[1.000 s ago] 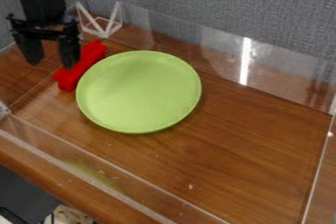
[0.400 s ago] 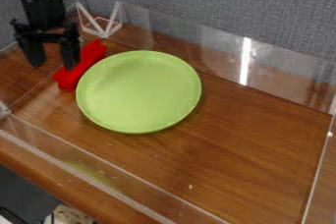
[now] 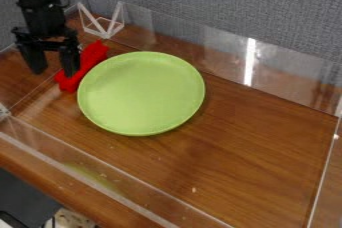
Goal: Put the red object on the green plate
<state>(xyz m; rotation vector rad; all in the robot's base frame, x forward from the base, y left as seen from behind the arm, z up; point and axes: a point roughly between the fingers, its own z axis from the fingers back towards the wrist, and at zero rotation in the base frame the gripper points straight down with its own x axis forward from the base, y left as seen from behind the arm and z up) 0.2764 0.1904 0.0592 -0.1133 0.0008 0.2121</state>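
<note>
The red object point(image 3: 80, 65) was a bright red, elongated bar lying flat on the wooden surface at the left rear, its long axis running diagonally from near-left to far-right. Part of its middle was hidden from view. The green plate point(image 3: 142, 93) was round, flat and lime green with a slightly raised rim, resting level. It was empty. The bar lay just beside the plate's left rim; contact could not be determined.
</note>
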